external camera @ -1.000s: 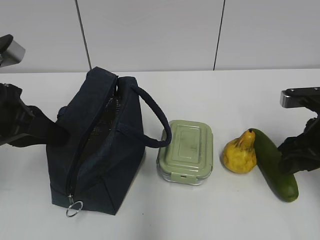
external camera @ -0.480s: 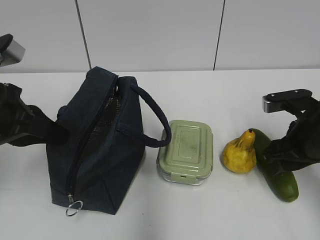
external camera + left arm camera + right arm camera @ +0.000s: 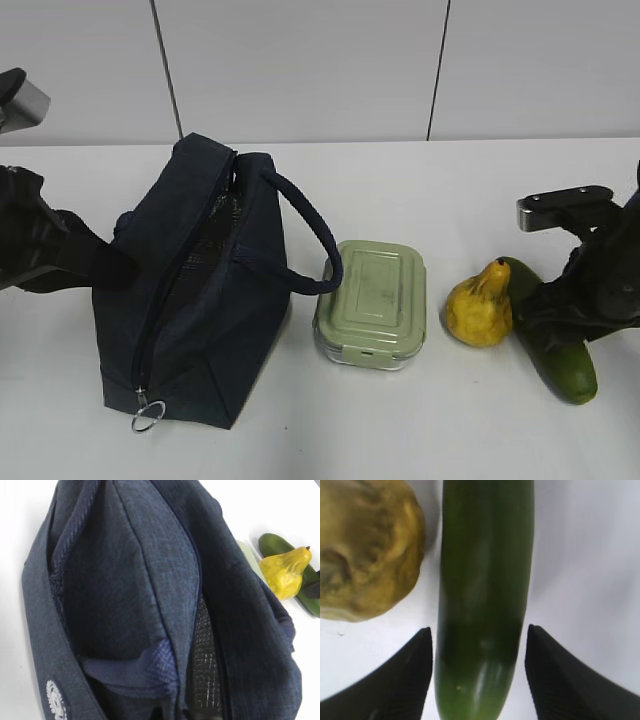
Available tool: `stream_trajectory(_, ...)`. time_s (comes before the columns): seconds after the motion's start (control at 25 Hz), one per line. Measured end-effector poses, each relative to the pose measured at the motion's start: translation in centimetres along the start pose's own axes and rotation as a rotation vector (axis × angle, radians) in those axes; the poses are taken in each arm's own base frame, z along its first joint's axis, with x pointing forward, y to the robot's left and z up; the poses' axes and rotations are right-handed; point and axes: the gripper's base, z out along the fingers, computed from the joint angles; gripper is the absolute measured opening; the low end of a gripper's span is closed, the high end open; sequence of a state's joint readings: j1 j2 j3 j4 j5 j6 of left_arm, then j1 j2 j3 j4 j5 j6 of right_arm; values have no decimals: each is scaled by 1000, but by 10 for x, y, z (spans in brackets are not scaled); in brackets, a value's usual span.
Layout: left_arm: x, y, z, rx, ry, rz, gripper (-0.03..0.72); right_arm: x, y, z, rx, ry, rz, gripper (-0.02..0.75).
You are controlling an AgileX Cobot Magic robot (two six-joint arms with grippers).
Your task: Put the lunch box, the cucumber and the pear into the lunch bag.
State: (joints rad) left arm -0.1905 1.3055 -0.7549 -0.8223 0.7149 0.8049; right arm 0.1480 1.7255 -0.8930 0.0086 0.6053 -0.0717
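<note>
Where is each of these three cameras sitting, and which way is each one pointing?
Exterior view: looks down at a slant across the table at the lunch bag, lunch box, pear and cucumber; both arms show at the edges.
Left wrist view: right against the lunch bag's fabric; no arm parts visible.
Right wrist view: straight down on the cucumber, black fingers either side.
All three share the pear and cucumber.

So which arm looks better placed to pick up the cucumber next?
The right. Its end effector is open with a finger on each side of the cucumber, beside the pear. The left end effector is against the lunch bag at the left edge of the exterior view.
</note>
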Motion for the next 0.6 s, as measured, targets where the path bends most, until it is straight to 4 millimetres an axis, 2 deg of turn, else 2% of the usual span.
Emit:
stream_trajectory(0.24,0,0,0,-1,-1,0,-15,1,0,20,-4,57,0,456)
stream_trajectory(0.32,0,0,0,-1,-1,0,-15,2,0,22,-4,65,0,426)
stream_trajectory(0.48,0,0,0,-2,1,2,-15,1,0,19,-4,63,3,381)
stream_trajectory(0.6,0,0,0,-3,2,5,-15,0,-2,3,15,36,6,380)
